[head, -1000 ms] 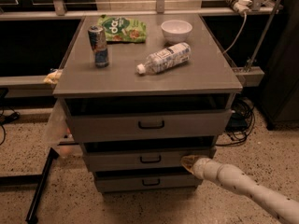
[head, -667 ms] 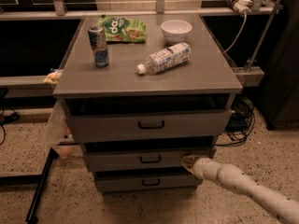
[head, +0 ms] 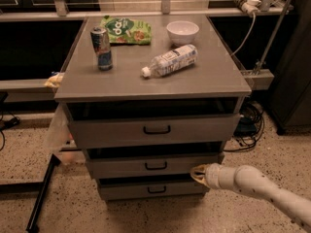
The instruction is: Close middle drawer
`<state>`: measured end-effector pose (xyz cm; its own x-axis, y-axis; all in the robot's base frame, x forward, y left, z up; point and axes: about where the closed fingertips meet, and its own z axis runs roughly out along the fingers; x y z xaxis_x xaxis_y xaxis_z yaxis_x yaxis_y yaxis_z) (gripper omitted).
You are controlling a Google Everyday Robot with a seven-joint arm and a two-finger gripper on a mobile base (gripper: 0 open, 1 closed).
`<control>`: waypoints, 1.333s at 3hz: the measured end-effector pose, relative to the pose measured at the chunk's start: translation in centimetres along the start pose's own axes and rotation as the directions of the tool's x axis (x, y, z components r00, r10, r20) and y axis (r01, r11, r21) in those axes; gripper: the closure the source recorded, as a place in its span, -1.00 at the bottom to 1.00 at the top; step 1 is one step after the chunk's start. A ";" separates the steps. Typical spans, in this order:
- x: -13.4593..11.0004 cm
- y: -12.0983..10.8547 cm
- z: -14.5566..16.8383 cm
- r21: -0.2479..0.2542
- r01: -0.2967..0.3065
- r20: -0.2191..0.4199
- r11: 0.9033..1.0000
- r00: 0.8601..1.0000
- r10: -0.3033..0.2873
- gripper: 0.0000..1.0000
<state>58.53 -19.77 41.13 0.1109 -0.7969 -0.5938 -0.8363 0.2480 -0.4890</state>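
Note:
The middle drawer (head: pixel 155 165) is a wide grey drawer with a low flat front and a small dark loop handle at its centre. It stands partly pulled out, with a dark gap above its front. My gripper (head: pixel 197 173) comes in from the lower right on a white arm. Its yellowish tip is at the right end of the middle drawer's front, near the lower edge, and seems to touch it.
The top drawer (head: pixel 155 129) and bottom drawer (head: pixel 155 190) also stand slightly out. On the cabinet top (head: pixel 223 79) are a can (head: pixel 101 48), a green snack bag (head: pixel 126 30), a white bowl (head: pixel 182 32) and a lying plastic bottle (head: pixel 170 60). Cables (head: pixel 248 123) lie on the right floor.

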 end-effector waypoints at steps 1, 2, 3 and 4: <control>-1.4 3.4 -4.7 -0.160 -0.060 -0.016 0.985 0.998 0.059 1.00; -2.0 4.1 -5.0 -0.200 -0.052 -0.007 0.979 0.999 0.052 1.00; -2.0 4.1 -5.0 -0.198 -0.052 -0.007 0.979 0.999 0.052 1.00; -0.3 4.3 -6.1 -0.241 -0.048 -0.114 0.969 0.993 0.021 1.00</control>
<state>51.65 -21.85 43.09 0.0320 -0.8490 -0.5274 -0.9454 0.1454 -0.2915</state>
